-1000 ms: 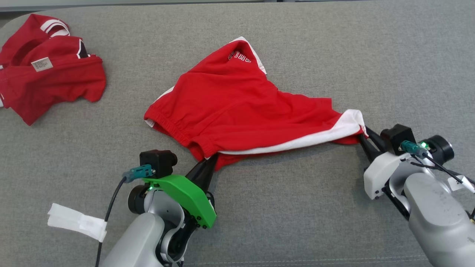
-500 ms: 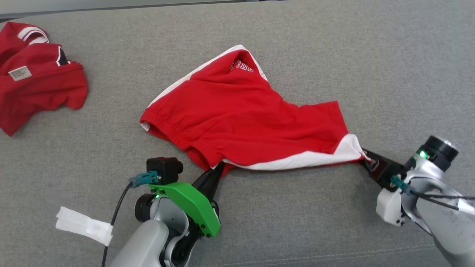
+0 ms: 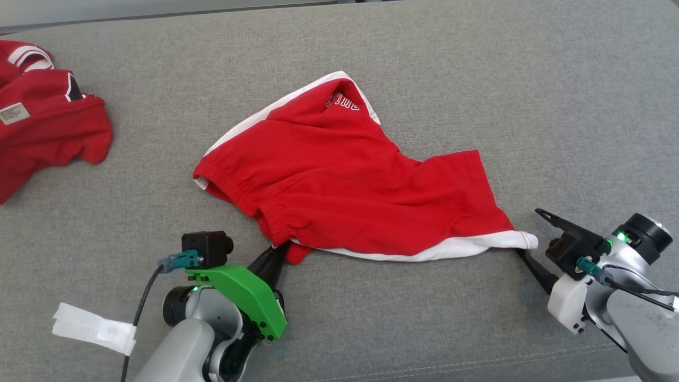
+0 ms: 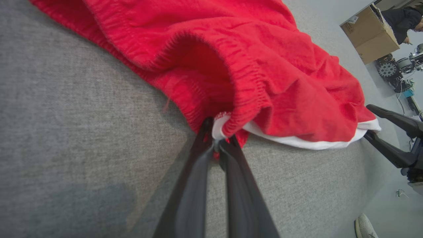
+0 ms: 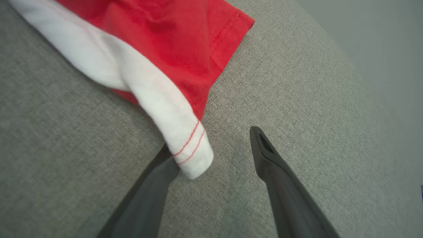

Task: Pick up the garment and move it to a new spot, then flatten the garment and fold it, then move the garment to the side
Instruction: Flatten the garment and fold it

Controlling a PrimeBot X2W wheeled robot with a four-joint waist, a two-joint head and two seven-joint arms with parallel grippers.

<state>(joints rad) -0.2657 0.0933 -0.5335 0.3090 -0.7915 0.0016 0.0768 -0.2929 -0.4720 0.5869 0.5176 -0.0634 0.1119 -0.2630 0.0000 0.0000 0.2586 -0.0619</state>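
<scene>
The garment (image 3: 360,185) is a pair of red shorts with white trim, lying spread and wrinkled on the grey padded surface (image 3: 477,79). My left gripper (image 3: 281,249) is shut on the near corner of the elastic waistband; the left wrist view shows the fingertips pinching red and white cloth (image 4: 216,143). My right gripper (image 3: 528,232) stands open at the white-trimmed leg hem (image 3: 509,241). In the right wrist view the hem corner (image 5: 185,145) drapes loosely over one finger, and the other finger (image 5: 264,152) stands apart from it.
A second red garment (image 3: 48,132) lies crumpled at the far left. White tape (image 3: 93,329) hangs from the left arm's cable. Beyond the surface's edge the left wrist view shows a cardboard box (image 4: 370,33), a person (image 4: 404,18) and a shoe (image 4: 365,226).
My right gripper has opened and let go of the white leg hem, which now rests on the surface. The left gripper keeps its hold. The head camera has shifted.
</scene>
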